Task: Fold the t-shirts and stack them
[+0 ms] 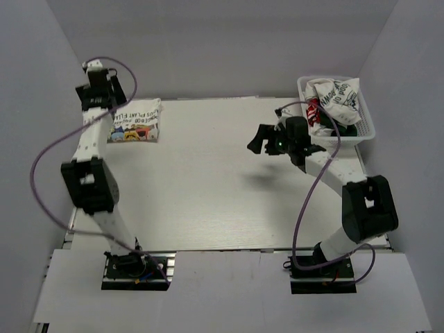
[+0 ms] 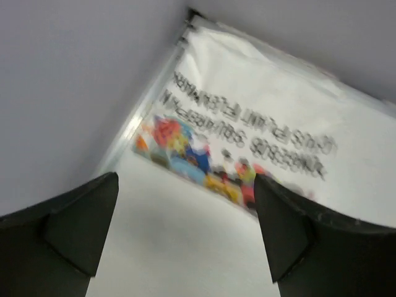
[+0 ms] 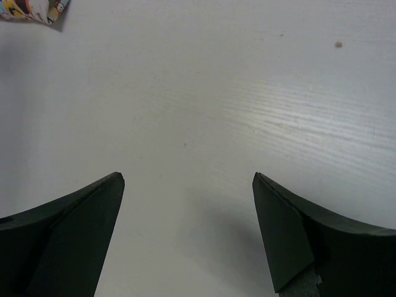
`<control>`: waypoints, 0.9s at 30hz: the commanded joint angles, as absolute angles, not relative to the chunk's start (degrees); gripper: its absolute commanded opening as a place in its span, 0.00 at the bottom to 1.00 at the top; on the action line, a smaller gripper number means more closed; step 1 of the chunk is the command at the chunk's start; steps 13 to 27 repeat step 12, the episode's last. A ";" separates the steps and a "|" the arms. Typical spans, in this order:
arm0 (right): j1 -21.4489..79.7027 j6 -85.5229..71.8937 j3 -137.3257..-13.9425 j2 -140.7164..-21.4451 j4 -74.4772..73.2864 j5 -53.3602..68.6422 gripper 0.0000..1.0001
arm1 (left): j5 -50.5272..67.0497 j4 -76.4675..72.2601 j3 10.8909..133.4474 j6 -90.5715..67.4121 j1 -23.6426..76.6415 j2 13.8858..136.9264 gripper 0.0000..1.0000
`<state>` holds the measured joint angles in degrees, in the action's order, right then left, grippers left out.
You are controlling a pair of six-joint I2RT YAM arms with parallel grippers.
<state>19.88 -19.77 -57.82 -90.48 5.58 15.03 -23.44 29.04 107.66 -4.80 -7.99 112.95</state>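
– Left gripper (image 2: 185, 185): jaws wide, empty; arm stretched to far-left corner, just beside folded t-shirt (image 2: 266, 111). Right gripper (image 3: 185, 179): wide, empty, elbow bent, above bare table (image 3: 216, 93).
– Shirt count?
– One folded: cartoon figures, dark text too blurred to read. Crumpled t-shirts (image 1: 334, 97) in one basket (image 1: 350, 139), far right; number unclear.
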 commanded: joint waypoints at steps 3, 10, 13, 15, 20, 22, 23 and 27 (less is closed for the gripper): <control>19.86 -26.45 -49.16 -82.45 8.62 15.03 0.90 | 3.65 9.92 63.30 -23.54 1.65 81.60 1.00; 19.95 -28.39 -36.23 -71.64 10.99 11.78 0.90 | -1.22 4.73 43.07 -27.16 14.15 66.81 1.00; 19.95 -28.82 -35.16 -70.24 11.68 11.87 0.90 | -3.16 6.06 42.54 -27.16 14.77 66.01 1.00; 19.95 -28.82 -35.16 -70.24 11.68 11.87 0.90 | -3.16 6.06 42.54 -27.16 14.77 66.01 1.00; 19.95 -28.82 -35.16 -70.24 11.68 11.87 0.90 | -3.16 6.06 42.54 -27.16 14.77 66.01 1.00; 19.95 -28.82 -35.16 -70.24 11.68 11.87 0.90 | -3.16 6.06 42.54 -27.16 14.77 66.01 1.00; 19.95 -28.82 -35.16 -70.24 11.68 11.87 0.90 | -3.16 6.06 42.54 -27.16 14.77 66.01 1.00; 19.95 -28.82 -35.16 -70.24 11.68 11.87 0.90 | -3.16 6.06 42.54 -27.16 14.77 66.01 1.00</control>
